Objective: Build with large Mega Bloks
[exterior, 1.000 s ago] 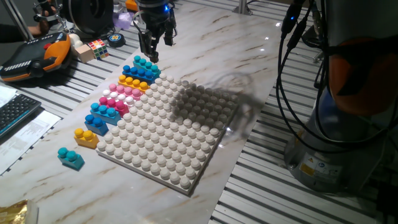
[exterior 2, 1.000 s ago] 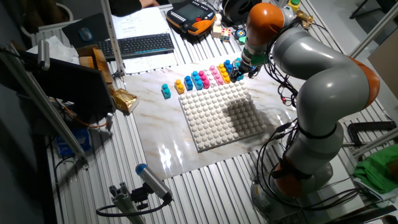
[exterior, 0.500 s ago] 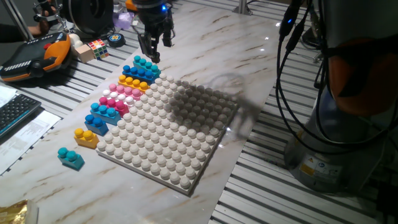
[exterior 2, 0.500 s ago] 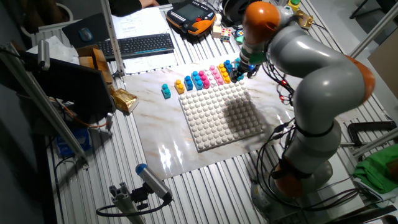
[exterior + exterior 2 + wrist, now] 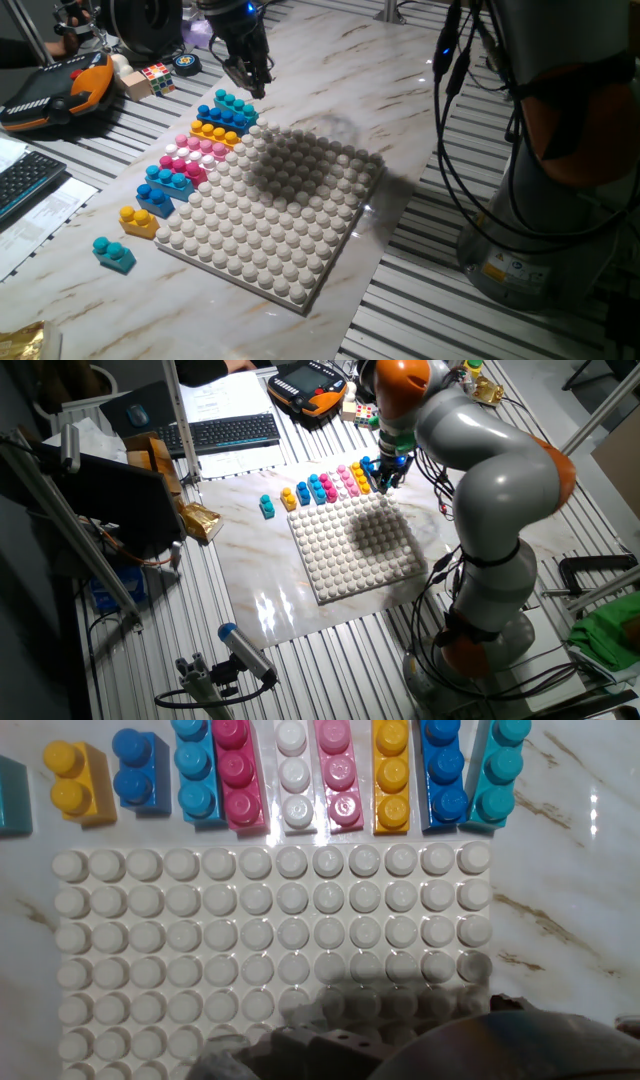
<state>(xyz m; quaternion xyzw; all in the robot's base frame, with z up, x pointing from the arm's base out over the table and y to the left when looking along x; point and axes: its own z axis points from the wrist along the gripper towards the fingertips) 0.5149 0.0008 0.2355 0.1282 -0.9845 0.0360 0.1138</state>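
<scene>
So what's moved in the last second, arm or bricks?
Only the arm. The gripper has turned in place and still hangs just past the teal brick. It holds nothing. Whether its jaws are open or shut is unclear. The bricks and baseplate lie as before.

Hand view: Mega Bloks row (image 5: pixel 290 775) clipped at top edge, baseplate (image 5: pixel 150 950) near rows cut off, gripper (image 5: pixel 400 1045) blurred, jaw state unreadable.
</scene>
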